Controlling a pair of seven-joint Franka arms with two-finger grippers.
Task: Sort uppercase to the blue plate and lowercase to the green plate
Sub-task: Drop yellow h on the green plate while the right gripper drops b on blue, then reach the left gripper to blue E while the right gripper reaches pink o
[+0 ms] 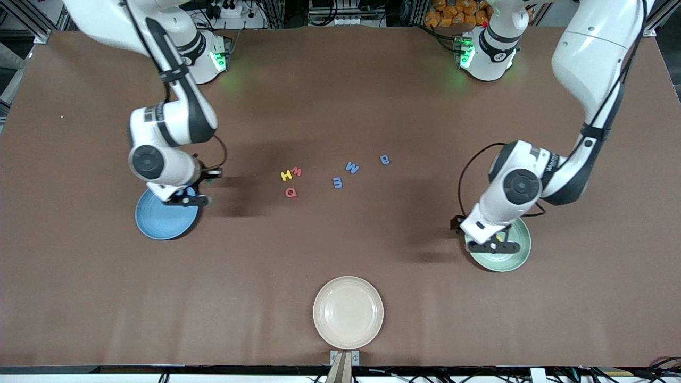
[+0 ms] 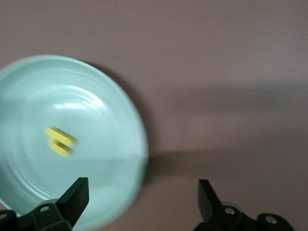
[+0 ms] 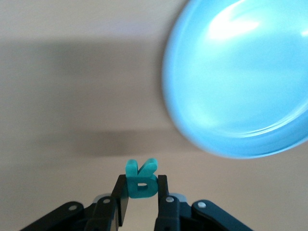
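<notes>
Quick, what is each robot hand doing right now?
Left tool: open, empty, over the green plate, where a yellow letter lies.
Right tool: shut on the teal R, beside the blue plate.

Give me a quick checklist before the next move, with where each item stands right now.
1. Right tool shut on the teal R: ok.
2. Teal R directly over the blue plate: not ok in the right wrist view, the plate lies off to one side.
3. Left tool open over the green plate's edge: ok.
4. Yellow letter in the green plate: ok.
5. Six letters left mid-table, including the red Q: not ok.
</notes>
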